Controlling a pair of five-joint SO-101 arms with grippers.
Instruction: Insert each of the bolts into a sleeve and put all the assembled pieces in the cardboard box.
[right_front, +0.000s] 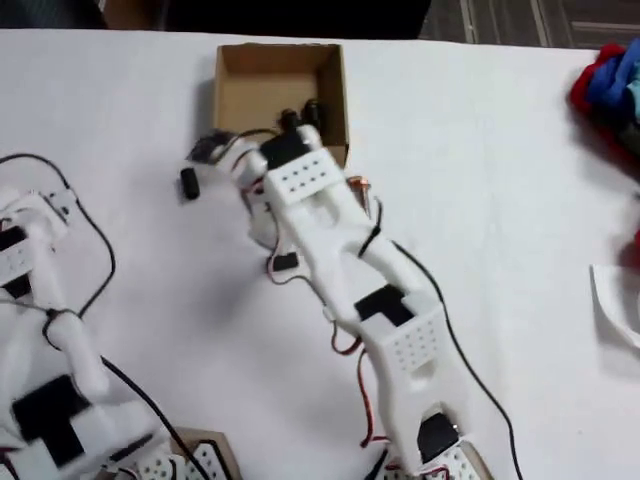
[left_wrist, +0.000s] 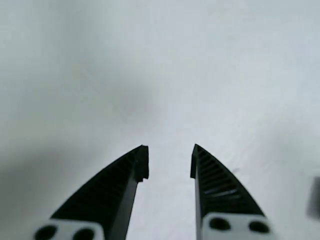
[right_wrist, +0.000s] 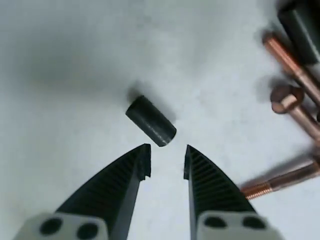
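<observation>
As bolts (right_wrist: 286, 98) lie nearby, right end effector (right_wrist: 167, 160) faces sleeve (right_wrist: 151, 121).

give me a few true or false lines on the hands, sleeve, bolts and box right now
1. The right hand is open, a black sleeve lying just ahead of its fingertips. True.
2. The left hand is shut on a bolt. False: it is open and holds nothing, above the white table.
3. Copper bolts lie loose on the table near that sleeve. True.
4. The cardboard box lies tipped on its side. False: it stands upright, open top facing up.
</observation>
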